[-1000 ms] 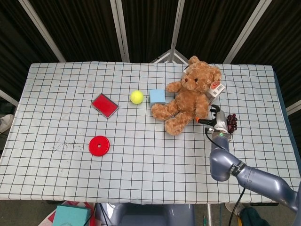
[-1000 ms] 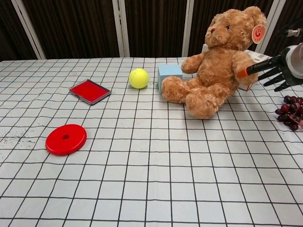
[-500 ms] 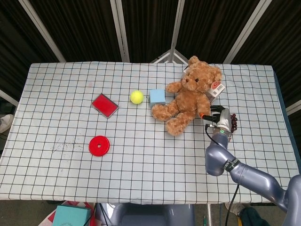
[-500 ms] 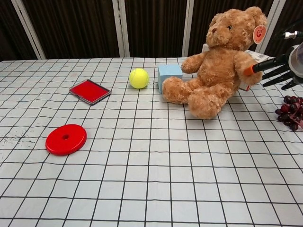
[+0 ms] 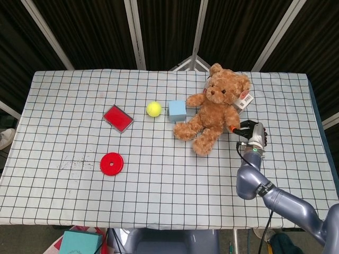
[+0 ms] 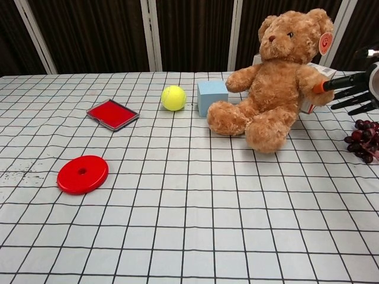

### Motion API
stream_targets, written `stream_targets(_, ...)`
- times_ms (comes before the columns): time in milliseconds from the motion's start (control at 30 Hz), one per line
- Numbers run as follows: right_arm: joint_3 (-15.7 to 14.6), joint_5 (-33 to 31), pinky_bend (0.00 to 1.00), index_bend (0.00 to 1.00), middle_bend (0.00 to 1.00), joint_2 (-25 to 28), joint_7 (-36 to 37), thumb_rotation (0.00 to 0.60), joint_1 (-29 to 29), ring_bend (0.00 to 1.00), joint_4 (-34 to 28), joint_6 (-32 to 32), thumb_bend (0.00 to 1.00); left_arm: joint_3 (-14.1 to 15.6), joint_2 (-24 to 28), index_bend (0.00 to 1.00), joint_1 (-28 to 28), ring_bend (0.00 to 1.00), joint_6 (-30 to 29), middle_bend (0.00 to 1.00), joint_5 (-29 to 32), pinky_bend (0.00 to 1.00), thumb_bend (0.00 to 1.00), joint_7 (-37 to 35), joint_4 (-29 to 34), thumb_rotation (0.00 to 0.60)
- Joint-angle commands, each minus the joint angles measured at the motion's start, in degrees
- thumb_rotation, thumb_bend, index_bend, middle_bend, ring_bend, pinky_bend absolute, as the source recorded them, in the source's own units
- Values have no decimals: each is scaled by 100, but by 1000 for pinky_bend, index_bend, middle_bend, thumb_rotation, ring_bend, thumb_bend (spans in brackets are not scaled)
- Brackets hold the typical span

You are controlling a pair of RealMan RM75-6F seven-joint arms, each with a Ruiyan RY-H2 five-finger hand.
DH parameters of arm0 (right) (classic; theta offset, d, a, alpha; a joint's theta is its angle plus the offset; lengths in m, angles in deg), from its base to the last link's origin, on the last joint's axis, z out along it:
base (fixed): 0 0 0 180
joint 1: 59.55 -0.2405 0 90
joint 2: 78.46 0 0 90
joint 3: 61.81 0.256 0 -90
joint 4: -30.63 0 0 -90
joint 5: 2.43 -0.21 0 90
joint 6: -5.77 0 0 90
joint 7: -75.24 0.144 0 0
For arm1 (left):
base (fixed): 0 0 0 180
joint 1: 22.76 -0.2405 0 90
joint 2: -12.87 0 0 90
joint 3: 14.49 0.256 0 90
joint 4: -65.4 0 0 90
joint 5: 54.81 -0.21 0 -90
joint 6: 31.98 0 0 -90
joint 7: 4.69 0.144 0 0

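The bear (image 5: 214, 109) sits upright on the table (image 5: 63, 95), leaning slightly, with the blue cube (image 5: 177, 108) just beside its raised arm and the yellow ball (image 5: 153, 108) a little farther out on the same side. Beyond the ball, away from the bear, lies the red tray (image 5: 117, 117), and the red disc (image 5: 112, 163) rests well apart from the bear toward the near edge. On the bear's other side is the right hand (image 6: 355, 89), its fingers partly closed and an orange-tipped finger (image 6: 324, 86) stretched out so that the tip meets the bear's outer arm; the hand grasps the arm. The grapes (image 6: 363, 139) lie near the bear on that same side, below the hand in the chest view. A white box (image 6: 314, 89) stands behind the bear, partly hidden by it. The left hand shows in neither view. Judged from how things lie, the work on the bear is at an early stage: contact is made at its arm, a grip is closed on it, and the bear stands on the cloth, not lifted.
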State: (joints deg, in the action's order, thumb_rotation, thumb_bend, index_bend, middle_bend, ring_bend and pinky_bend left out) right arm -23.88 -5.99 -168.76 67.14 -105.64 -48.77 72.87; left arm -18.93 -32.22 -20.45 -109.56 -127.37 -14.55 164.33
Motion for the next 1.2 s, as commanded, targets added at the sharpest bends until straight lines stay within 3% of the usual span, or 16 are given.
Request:
stream_targets(33,-123,389,188,699,529,-120,105,600,109,449,19,-37,276,2,-3,271,1,12,-3,14,-4,139,187,12,4,600)
stream_targets(433,-420,1286,188,741,553,-588,-59,600,17,463,669,219,289,-2,-1,273,-22,12,-42,17,28,139,187,42,16,600)
stream_targets(700,-359,1372,188,747,555,-786,104,600,197,463,1097,-215,293,2,-23,273,-8,13,-32,23,45,139,187,145,39,600)
stream_targets(900,-141,1586,188,765,567,-724,123,600,200,469,1057,-178,298,-8,-34,274,-15,13,-54,23,87,139,187,205,60,600)
stream_targets(1200,-197,1548,188,765,568,-880,-36,600,391,470,1326,-397,299,12,-29,274,-57,13,-123,23,65,139,187,252,100,600)
